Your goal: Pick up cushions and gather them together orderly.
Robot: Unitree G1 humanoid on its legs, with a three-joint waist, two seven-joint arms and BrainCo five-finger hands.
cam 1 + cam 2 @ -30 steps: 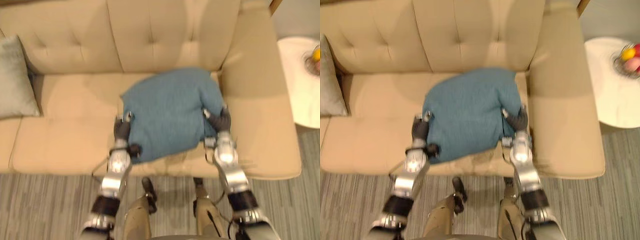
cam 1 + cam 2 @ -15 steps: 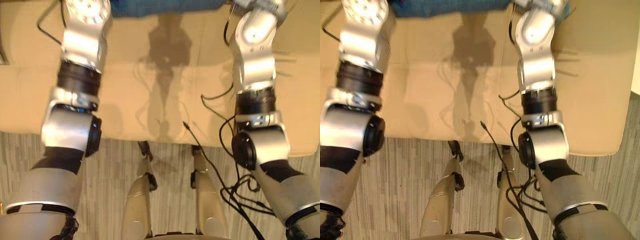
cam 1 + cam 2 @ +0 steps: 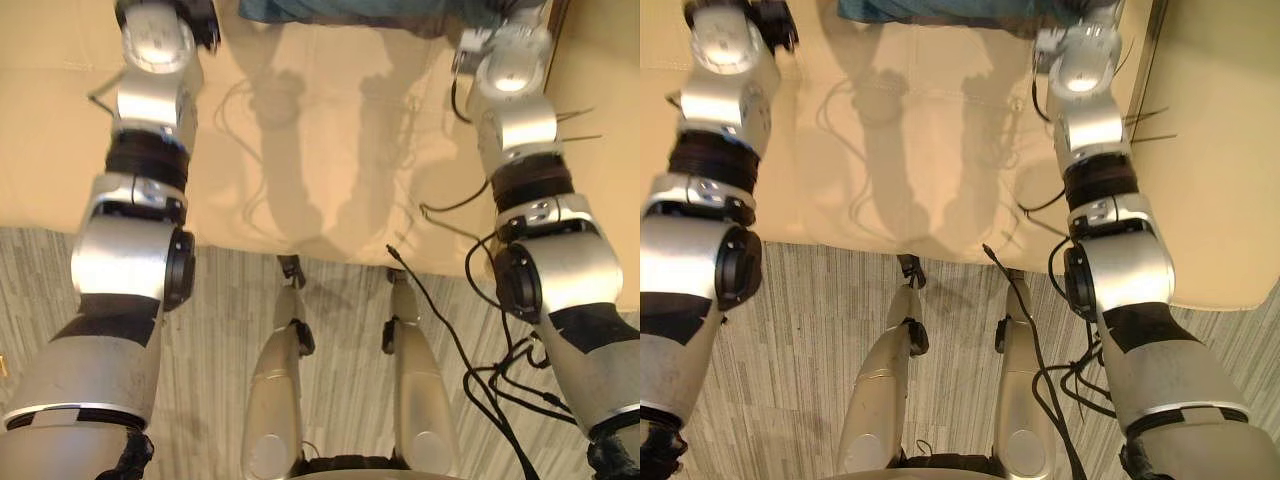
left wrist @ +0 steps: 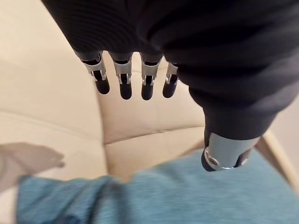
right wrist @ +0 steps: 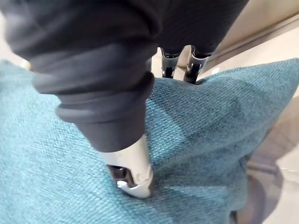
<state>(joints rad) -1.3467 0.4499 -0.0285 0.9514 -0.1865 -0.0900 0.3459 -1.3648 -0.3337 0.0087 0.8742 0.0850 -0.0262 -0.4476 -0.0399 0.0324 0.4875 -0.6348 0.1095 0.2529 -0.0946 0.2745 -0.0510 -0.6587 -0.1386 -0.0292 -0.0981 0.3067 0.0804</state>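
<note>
The teal woven fabric cushion [image 5: 196, 140] lies at the head views' top edge, over the beige sofa [image 3: 300, 130]. The right hand [image 5: 128, 163] clamps it, thumb sunk in. The left hand [image 4: 196, 70] keeps straight fingers, with the cushion beside its thumb.

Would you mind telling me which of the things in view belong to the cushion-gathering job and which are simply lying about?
Part of the job:
- blue cushion
- right hand, thumb pressed into the cushion
- left hand, open, near it

Just there:
- beige sofa, which the cushion lies on
- striped grey floor
</note>
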